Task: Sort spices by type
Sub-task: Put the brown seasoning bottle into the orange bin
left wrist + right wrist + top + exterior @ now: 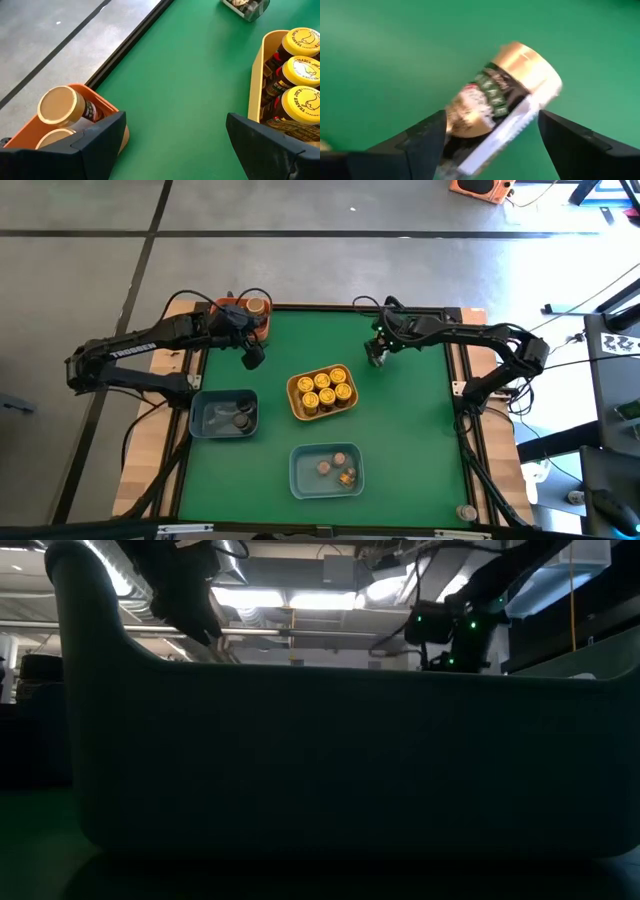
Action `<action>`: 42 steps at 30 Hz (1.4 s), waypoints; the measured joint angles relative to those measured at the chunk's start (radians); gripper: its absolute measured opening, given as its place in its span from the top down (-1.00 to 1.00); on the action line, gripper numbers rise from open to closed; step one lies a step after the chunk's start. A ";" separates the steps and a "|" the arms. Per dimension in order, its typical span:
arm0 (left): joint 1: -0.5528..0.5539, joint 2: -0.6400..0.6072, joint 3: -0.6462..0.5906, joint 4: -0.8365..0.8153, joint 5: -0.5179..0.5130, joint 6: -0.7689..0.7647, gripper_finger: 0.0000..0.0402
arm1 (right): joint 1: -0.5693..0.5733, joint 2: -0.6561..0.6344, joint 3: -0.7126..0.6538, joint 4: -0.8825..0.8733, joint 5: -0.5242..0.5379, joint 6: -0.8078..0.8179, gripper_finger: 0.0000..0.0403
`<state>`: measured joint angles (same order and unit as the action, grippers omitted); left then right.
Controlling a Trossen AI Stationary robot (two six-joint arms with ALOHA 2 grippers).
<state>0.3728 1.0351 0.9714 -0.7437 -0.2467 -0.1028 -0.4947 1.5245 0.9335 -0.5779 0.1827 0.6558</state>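
Note:
My right gripper [377, 358] hangs over the far part of the green mat, open. In its wrist view a gold-lidded spice jar [495, 105] sits tilted between the spread fingers [491, 125]. My left gripper [253, 358] is open and empty above the mat [175, 125], between the orange tray [95, 97] and the yellow tray [257, 75]. Two tan-lidded jars [57, 105] stand in the orange tray. Several yellow-lidded jars [300, 70] stand upright in the yellow tray [296, 405]. My right gripper has one finger [422, 137] by the jar's lower end and the other [565, 140] right by its lid end [530, 65]. The picture is smeared there, so I cannot tell whether either finger touches the jar.
A blue tray [200, 420] with dark-lidded jars lies near the mat's left edge. A second blue tray [300, 470] with a few jars lies toward the near edge; its wall fills the low view [320, 760]. Bare mat lies right of the yellow tray.

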 joint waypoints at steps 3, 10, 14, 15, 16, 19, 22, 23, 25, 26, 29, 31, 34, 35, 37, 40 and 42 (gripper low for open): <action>0.000 0.001 0.000 0.000 0.000 -0.006 -0.71 | 0.022 0.037 0.001 -0.016 0.047 0.047 -0.54; 0.000 0.003 0.000 -0.002 0.000 -0.026 -0.71 | 0.038 0.128 0.004 0.041 0.060 0.038 -0.54; 0.000 0.002 0.000 -0.004 0.000 -0.027 -0.71 | 0.037 0.149 0.003 0.039 0.062 -0.019 -0.54; 0.000 0.003 0.000 -0.003 0.000 -0.027 -0.71 | 0.037 0.150 0.003 0.040 0.067 -0.039 -0.54; 0.000 0.003 0.000 -0.003 0.000 -0.027 -0.71 | 0.037 0.150 0.002 0.041 0.075 -0.056 -0.54; 0.000 0.003 0.000 0.000 0.000 -0.029 -0.71 | 0.037 0.151 0.002 0.040 0.080 -0.086 -0.51; 0.000 0.007 0.000 0.000 0.000 -0.033 -0.71 | 0.037 0.151 0.002 0.039 0.080 -0.118 -0.43; 0.000 0.008 0.000 0.000 0.000 -0.035 -0.71 | 0.037 0.151 0.001 0.039 0.080 -0.130 -0.40; 0.000 0.008 0.000 0.000 0.000 -0.036 -0.71 | 0.037 0.151 0.001 0.041 0.079 -0.172 -0.39; 0.000 0.007 0.000 0.000 0.000 -0.038 -0.71 | 0.037 0.152 0.001 0.047 0.076 -0.222 -0.39; 0.000 0.008 0.000 0.002 0.000 -0.051 -0.71 | 0.043 0.152 0.000 0.070 0.079 -0.297 -0.39; 0.000 0.007 0.000 0.011 0.000 -0.049 -0.71 | 0.043 0.141 -0.001 0.082 0.073 -0.345 -0.39; -0.001 0.007 0.000 0.022 0.000 -0.042 -0.71 | 0.043 0.115 -0.002 0.081 0.038 -0.404 -0.40; -0.004 0.007 0.000 0.029 0.000 -0.042 -0.71 | 0.042 0.100 -0.004 0.078 0.025 -0.419 -0.40; -0.014 0.007 0.000 0.038 0.000 -0.042 -0.71 | 0.044 0.071 -0.003 0.107 0.001 -0.454 -0.39; -0.042 0.007 0.000 0.061 0.000 -0.045 -0.71 | 0.045 0.051 -0.020 0.220 -0.045 -0.504 -0.39; -0.061 0.007 0.000 0.072 0.000 -0.045 -0.71 | 0.044 0.052 -0.057 0.329 -0.084 -0.527 -0.39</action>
<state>0.3119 1.0424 0.9714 -0.6715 -0.2462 -0.1478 -0.4507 1.5761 0.8768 -0.2486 0.0983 0.1288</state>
